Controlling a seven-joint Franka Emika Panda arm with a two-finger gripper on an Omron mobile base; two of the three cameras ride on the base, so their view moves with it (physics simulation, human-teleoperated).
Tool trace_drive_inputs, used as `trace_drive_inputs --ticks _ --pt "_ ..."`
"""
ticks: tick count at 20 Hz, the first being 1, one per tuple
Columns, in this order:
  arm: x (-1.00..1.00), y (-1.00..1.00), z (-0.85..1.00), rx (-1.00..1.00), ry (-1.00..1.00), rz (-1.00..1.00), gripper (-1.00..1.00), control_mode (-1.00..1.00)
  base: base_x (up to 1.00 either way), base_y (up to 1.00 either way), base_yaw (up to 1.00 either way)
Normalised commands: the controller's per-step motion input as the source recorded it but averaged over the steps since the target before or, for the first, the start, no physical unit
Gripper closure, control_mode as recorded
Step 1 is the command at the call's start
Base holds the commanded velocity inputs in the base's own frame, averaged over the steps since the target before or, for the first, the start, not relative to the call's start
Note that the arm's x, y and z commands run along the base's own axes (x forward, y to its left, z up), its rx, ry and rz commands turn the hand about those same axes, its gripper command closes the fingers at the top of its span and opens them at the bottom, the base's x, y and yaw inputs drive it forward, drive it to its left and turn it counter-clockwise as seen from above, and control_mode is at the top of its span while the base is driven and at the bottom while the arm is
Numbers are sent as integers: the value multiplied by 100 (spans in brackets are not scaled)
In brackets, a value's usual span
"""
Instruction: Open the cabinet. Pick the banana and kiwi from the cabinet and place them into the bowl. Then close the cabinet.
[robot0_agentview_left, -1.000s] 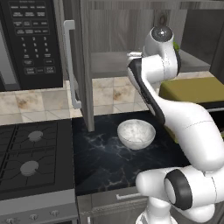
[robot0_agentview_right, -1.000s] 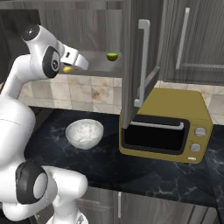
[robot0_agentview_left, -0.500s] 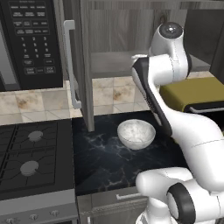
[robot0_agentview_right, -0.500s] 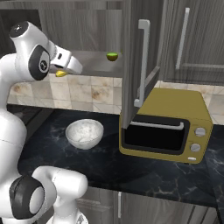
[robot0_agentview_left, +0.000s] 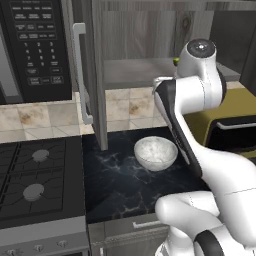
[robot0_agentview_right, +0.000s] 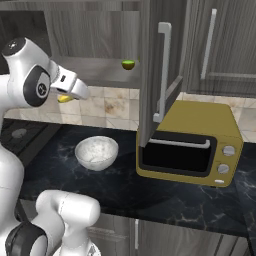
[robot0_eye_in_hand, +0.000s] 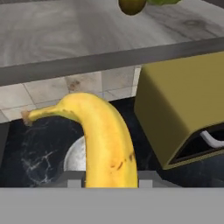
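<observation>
- While the gripper (robot0_agentview_right: 67, 95) is holding the banana (robot0_eye_in_hand: 103, 140) between part-closed fingers, it is hanging clear of the cabinet (robot0_agentview_right: 152, 65), above the bowl (robot0_agentview_right: 96, 152) and slightly to its left.
- Judging by the hand view, the bowl is sitting almost directly underneath; I would be centring before lowering.
- Releasing low should be stopping the curved fruit bouncing off the rim.
- Far back on the shelf, the kiwi (robot0_agentview_right: 128, 64) is waiting.

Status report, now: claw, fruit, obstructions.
Claw shut on banana, out of the cabinet, above counter. Kiwi on shelf. Bowl below, empty. Both doors open; path down looks clear.
</observation>
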Motion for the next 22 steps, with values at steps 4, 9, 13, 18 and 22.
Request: trace_drive_inputs --ticks 4,9,13,18,22 --pt "-9 0 -37 0 10 0 100 -100 0 0 0" --pt "-2 0 -38 0 11 0 100 -100 0 0 0" --pt "0 0 -42 0 9 0 100 -100 0 0 0" --pt "0 0 -43 0 5 0 100 -100 0 0 0" --pt "8 0 -42 0 0 0 100 -100 0 0 0"
